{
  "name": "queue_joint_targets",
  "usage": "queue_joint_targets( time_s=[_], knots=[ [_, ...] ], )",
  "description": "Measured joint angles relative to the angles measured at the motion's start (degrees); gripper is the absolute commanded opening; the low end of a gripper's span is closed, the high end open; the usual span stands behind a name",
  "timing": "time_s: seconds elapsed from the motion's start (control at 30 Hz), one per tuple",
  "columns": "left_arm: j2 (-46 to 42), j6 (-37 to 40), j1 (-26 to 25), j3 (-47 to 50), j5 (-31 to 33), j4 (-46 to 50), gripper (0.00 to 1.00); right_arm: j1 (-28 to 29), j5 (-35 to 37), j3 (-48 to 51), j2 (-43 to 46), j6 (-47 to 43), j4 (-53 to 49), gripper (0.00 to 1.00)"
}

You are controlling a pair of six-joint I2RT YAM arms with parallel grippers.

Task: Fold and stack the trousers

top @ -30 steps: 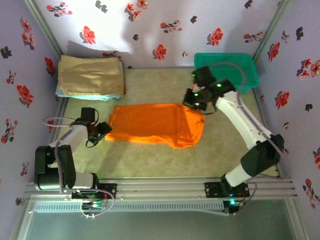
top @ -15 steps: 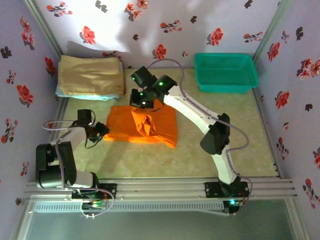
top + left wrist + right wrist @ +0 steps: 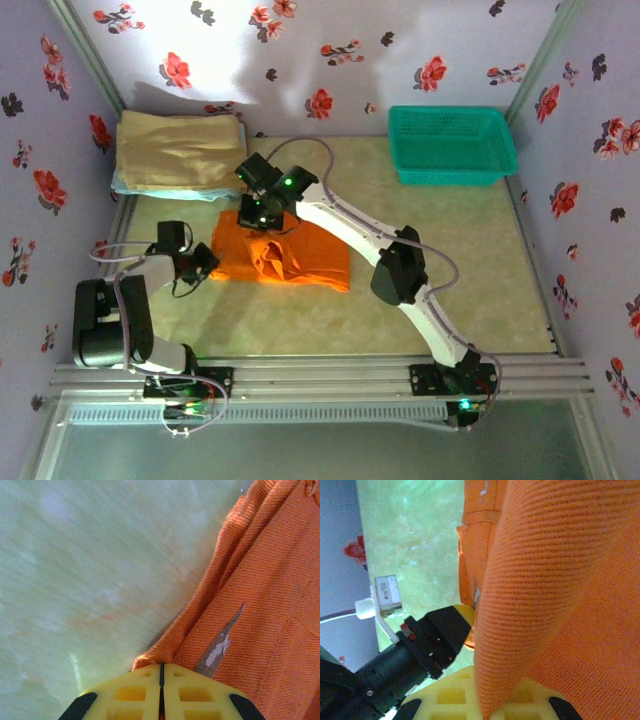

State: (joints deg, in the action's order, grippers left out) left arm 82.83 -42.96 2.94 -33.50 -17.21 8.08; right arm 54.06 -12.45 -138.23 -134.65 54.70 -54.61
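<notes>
The bright orange trousers (image 3: 300,258) lie folded over on the table, left of the middle. My left gripper (image 3: 210,262) is low at their left edge. In the left wrist view its yellow fingers (image 3: 130,692) are pressed together, and my left gripper (image 3: 161,666) is shut on a fold of the trousers (image 3: 260,605). My right gripper (image 3: 255,215) reaches across to the trousers' upper left part. In the right wrist view it (image 3: 492,692) is shut on the trousers (image 3: 555,580), which drape up from between its fingers, with the left gripper (image 3: 451,625) close beside.
A folded tan cloth (image 3: 182,150) lies on a light blue one (image 3: 165,191) at the back left corner. A green basket (image 3: 452,145) stands at the back right. Flowered walls (image 3: 30,150) close in three sides, and a metal rail (image 3: 320,375) runs along the near edge.
My right arm has swung from the right side across to the left, carrying the trousers' right end over onto their left half. My left gripper has closed on the left edge.
</notes>
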Motion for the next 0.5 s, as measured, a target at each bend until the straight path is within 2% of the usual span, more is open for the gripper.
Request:
queue_joint_targets(
  time_s=[0.17, 0.2, 0.23, 0.27, 0.33, 0.4, 0.43, 0.5],
  knots=[
    [0.11, 0.0, -0.33, 0.04, 0.02, -0.52, 0.08, 0.0, -1.27, -4.72, -3.5, 2.01, 2.56, 0.0],
    [0.09, 0.02, -0.37, 0.13, 0.02, -0.59, 0.08, 0.0, -1.55, -5.29, -4.46, 2.51, 3.56, 0.04],
    [0.09, 0.02, -0.37, 0.17, 0.02, -0.66, 0.13, 0.0, -1.95, -5.66, -5.44, 2.97, 4.63, 0.19],
    [0.07, 0.04, -0.37, 0.2, 0.02, -0.68, 0.28, 0.02, -2.51, -5.77, -6.45, 3.52, 5.75, 0.25],
    [-0.35, -0.13, -0.42, 0.28, -0.66, -0.83, 0.39, 0.07, -4.33, -5.97, -8.79, 4.31, 8.57, 0.35],
    [-2.6, -0.24, -0.28, 0.81, -0.85, 0.37, 0.67, 0.22, -6.4, -6.32, -11.02, 4.81, 11.06, 0.39],
    [-4.24, -0.37, 0.02, 1.33, -0.85, 1.44, 0.74, 0.33, -7.15, -6.38, -11.58, 4.85, 11.45, 0.4],
    [-9.77, -0.81, 1.25, 2.36, 0.13, 5.95, 0.97, 0.37, -8.02, -6.4, -11.96, 4.61, 11.5, 0.43]
  ],
)
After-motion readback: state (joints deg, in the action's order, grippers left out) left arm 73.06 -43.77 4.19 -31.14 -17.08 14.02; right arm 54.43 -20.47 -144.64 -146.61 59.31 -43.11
